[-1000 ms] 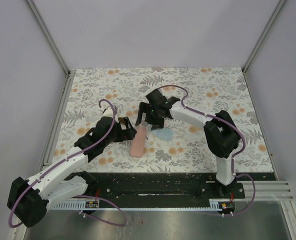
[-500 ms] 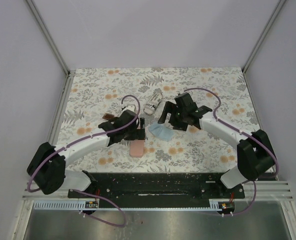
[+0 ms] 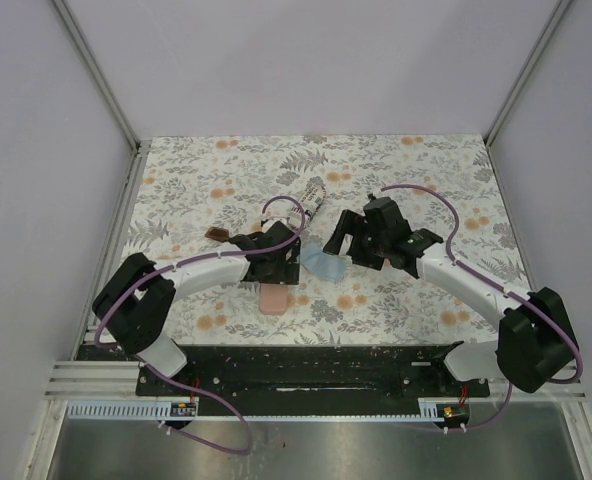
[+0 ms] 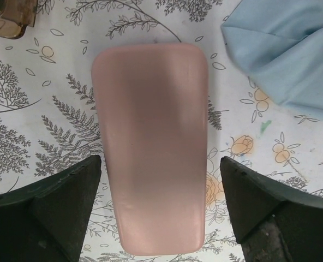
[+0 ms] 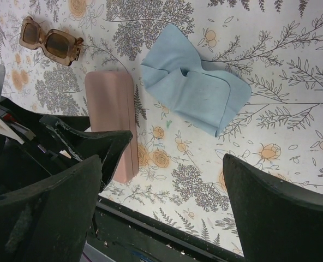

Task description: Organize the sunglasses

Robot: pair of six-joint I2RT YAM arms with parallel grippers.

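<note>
The brown sunglasses [image 3: 216, 235] lie on the floral table, left of the middle; they also show in the right wrist view [image 5: 49, 41] and at the corner of the left wrist view [image 4: 9, 22]. The white sunglasses are not visible. My left gripper [image 3: 276, 265] is open, its fingers either side of the pink hard case [image 4: 150, 147] without touching it. My right gripper [image 3: 348, 240] is open and empty, above the table beside a blue cloth [image 5: 197, 90].
The white pouch [image 3: 311, 195] with dark lettering lies behind the two grippers. The blue cloth [image 3: 324, 262] lies crumpled just right of the pink case [image 3: 274, 297]. The black base rail [image 3: 306, 365] runs along the near edge.
My left arm has swung right and its gripper now straddles the pink case. My right arm has drawn back to the right, uncovering the pouch and the blue cloth.
</note>
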